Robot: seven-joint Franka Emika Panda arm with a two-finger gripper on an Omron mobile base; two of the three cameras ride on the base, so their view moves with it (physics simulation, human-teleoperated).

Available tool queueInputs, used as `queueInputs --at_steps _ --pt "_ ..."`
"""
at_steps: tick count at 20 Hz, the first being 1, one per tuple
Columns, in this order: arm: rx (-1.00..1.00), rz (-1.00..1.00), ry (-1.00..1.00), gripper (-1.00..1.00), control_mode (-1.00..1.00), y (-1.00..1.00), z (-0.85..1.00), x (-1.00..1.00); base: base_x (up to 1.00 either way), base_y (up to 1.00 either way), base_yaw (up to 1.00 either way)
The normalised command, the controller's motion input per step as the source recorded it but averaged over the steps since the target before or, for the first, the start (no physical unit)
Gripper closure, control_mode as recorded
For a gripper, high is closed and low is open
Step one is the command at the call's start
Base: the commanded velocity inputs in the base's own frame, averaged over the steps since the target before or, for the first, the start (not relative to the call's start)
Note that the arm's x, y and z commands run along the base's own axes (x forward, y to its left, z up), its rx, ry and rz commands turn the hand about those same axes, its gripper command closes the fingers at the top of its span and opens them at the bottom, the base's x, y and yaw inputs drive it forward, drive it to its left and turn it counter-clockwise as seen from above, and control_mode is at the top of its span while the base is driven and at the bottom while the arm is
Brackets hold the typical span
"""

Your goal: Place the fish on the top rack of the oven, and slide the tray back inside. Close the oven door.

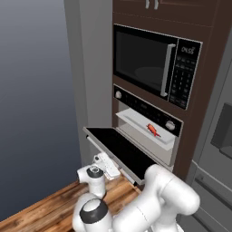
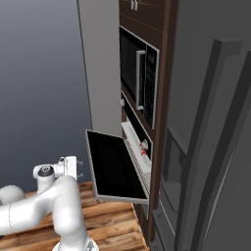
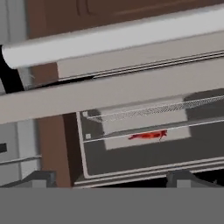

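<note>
You have a tall dark brown wood-grain cabinet [image 1: 213, 68] in front of you, with a glossy black microwave [image 1: 154, 63] set above the oven [image 1: 147, 124], whose black control strip carries two round silver knobs. The oven door [image 1: 120, 152] hangs open, a wide flat black panel with dark glass lying nearly level, its front edge jutting out over the striped brown wood surface [image 1: 45, 210]; in the hand view its long silver bar handle [image 3: 109, 37] crosses the top as a smooth pale cylinder. Inside the pale cavity you can see the tray [image 1: 142, 127], a thin flat grey sheet pulled partly forward past the opening, with a fine wire rack [image 3: 153, 109] in the hand view. The fish [image 1: 153, 130] lies flat on the tray, small, slender and red-orange, with a forked tail, clear of the tray's edges. The fingers [image 3: 109, 181] sit below and outside the door's front edge, holding nothing; the two dark tips stand wide apart, with open air around them.
</note>
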Motion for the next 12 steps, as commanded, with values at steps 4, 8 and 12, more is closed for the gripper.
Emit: queueInputs --at_steps 4,8,12 --pt "-0.17 0.0 0.09 -1.0 -1.0 0.04 -0.73 0.47 0.0 0.0 0.0" --pt "-0.13 0.0 0.01 -1.0 -1.0 0.27 -0.63 0.13 0.0 0.0 0.0" --pt "-0.01 0.0 0.0 -1.0 -1.0 0.64 -0.2 0.02 0.0 0.0 0.0"
